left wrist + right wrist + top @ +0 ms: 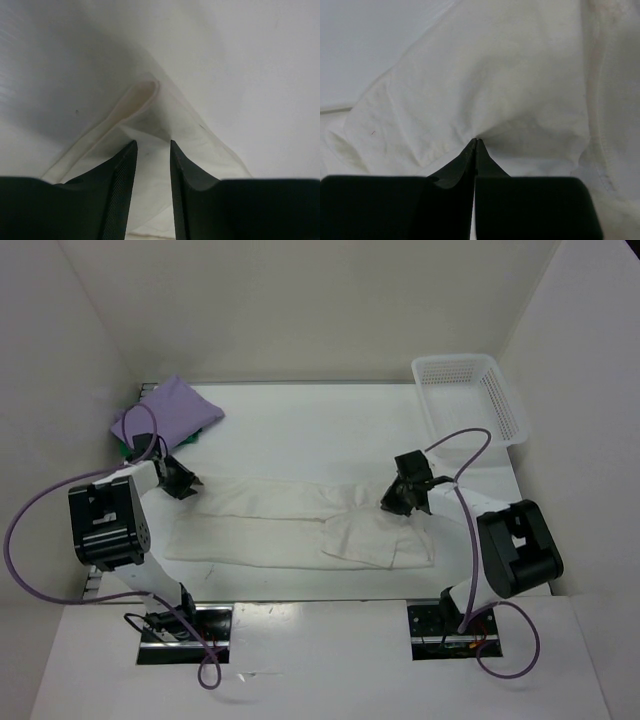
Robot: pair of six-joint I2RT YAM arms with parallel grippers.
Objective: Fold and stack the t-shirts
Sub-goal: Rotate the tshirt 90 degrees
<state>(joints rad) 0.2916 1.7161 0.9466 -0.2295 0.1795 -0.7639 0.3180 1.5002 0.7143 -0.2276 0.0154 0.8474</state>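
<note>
Two-handed, working the white t-shirt (270,530) lying spread on the table (330,430) toward the near side, with the long axis running left to right and the left end pointing toward the left gripper (192,483). Pinching a tuck of that cloth right of the middle with the right gripper (392,504), with fingers (455,172) pressing tight together and puckering the fabric at the tips. Hovering at the shirt's far left corner with the left gripper, with fingers (122,175) standing narrowly apart above a folded hem; failing to tell whether any cloth is touching them. Finding the light purple t-shirt (170,410) folded in the far left corner, apart from the white one, lying over the bright green t-shirt (195,437) and hiding all but slivers at the near edge. Finding the basket (470,390) at the far right corner. Struggling to make out neck or sleeves on the white shirt, with folds bunching under the right gripper and hiding the layout there.
</note>
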